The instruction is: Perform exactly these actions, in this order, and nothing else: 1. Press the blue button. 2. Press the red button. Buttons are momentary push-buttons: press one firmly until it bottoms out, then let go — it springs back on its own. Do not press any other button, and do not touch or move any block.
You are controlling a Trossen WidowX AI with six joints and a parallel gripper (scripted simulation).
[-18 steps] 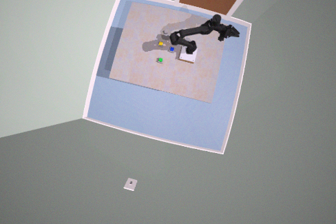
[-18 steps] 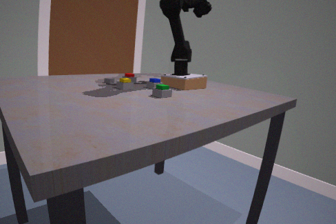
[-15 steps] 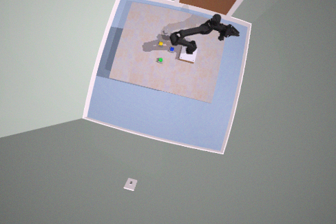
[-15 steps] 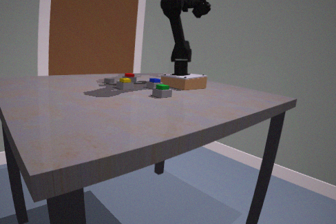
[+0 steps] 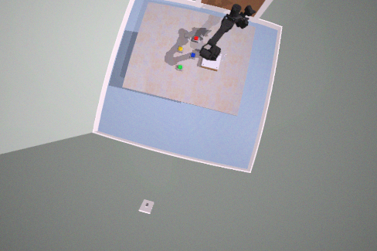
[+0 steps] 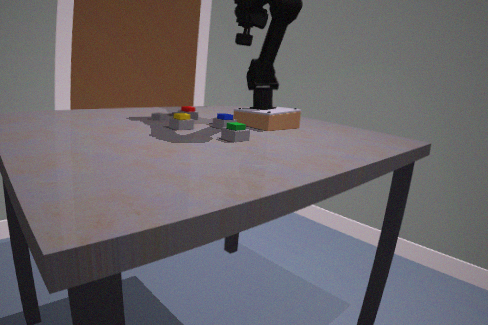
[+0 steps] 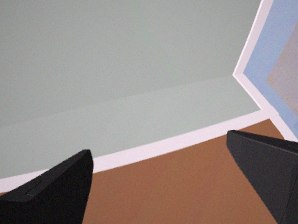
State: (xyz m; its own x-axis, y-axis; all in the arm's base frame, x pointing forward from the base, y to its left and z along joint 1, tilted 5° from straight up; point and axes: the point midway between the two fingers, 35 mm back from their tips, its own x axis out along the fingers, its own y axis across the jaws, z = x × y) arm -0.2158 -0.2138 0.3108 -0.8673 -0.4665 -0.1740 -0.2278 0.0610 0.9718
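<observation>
Filling most of the lower half of the exterior view, the worktop (image 6: pixel 150 194) carries everything in play, all of it gathered toward its far side, the buttons left of centre in the frame. Behind it, in the upper left of that frame, stands a brown door (image 6: pixel 135 29) with a pale surround. On the far right part of the worktop sits a wooden base block (image 6: pixel 267 119) with a white top, and from it the black arm (image 6: pixel 270 44) rises and folds over at its top, reaching up near the upper edge of the picture. The gripper (image 7: pixel 160 183) hangs high above the worktop, well apart from every button; in the wrist view its two dark fingers stand wide apart with nothing between them, only wall, pale trim and brown door behind. Four small buttons on grey housings lie just left of the base block in the exterior view: the blue button (image 6: pixel 225 116) nearest the base, the green button (image 6: pixel 236 126) in front of it, the yellow button (image 6: pixel 182 116) further left, and the red button (image 6: pixel 188 108) behind the yellow one.
</observation>
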